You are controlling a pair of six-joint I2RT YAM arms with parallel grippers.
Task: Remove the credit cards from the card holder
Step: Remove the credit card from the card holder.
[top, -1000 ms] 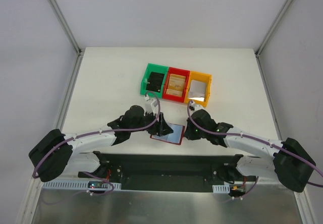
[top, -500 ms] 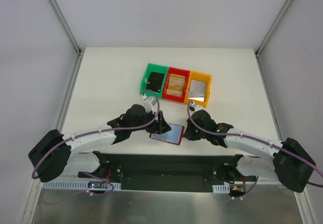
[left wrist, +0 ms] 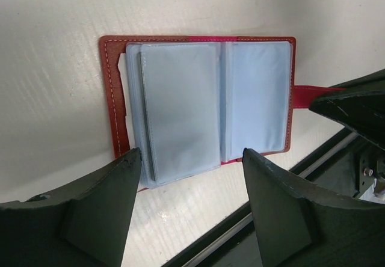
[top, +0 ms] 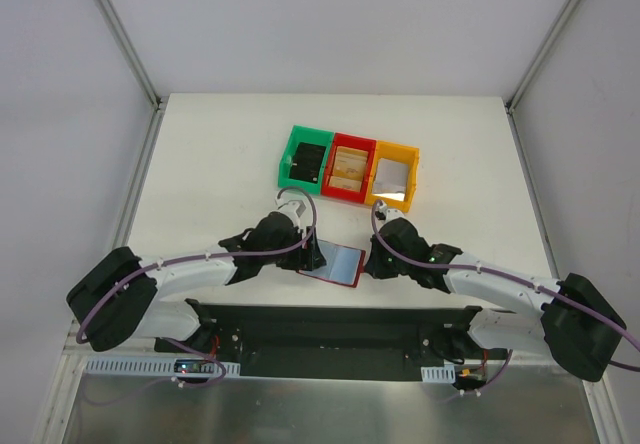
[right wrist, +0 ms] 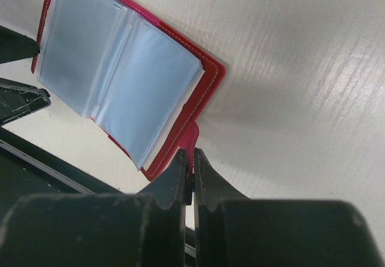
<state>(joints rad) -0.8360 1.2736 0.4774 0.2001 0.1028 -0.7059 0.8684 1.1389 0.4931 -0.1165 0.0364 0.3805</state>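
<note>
The card holder (top: 336, 262) lies open and flat on the white table, dark red with two grey-blue panels (left wrist: 180, 107) facing up. No credit card shows apart from those panels. My right gripper (right wrist: 189, 154) is shut on the holder's short red strap tab (right wrist: 191, 136) at its right edge, and sits right of the holder in the top view (top: 368, 264). My left gripper (left wrist: 189, 159) is open, its two fingers straddling the holder's near edge without touching it. It stands at the holder's left side in the top view (top: 312, 254). The holder (right wrist: 120, 68) also fills the upper left of the right wrist view.
Three small bins stand in a row behind the holder: green (top: 305, 161), red (top: 350, 167) and yellow (top: 393, 174). A black rail (top: 330, 319) runs along the table's near edge, close under both grippers.
My left gripper has come down and shifted slightly left, off the top of the holder, so more of the blue panel shows. The right gripper and the holder have stayed put.
</note>
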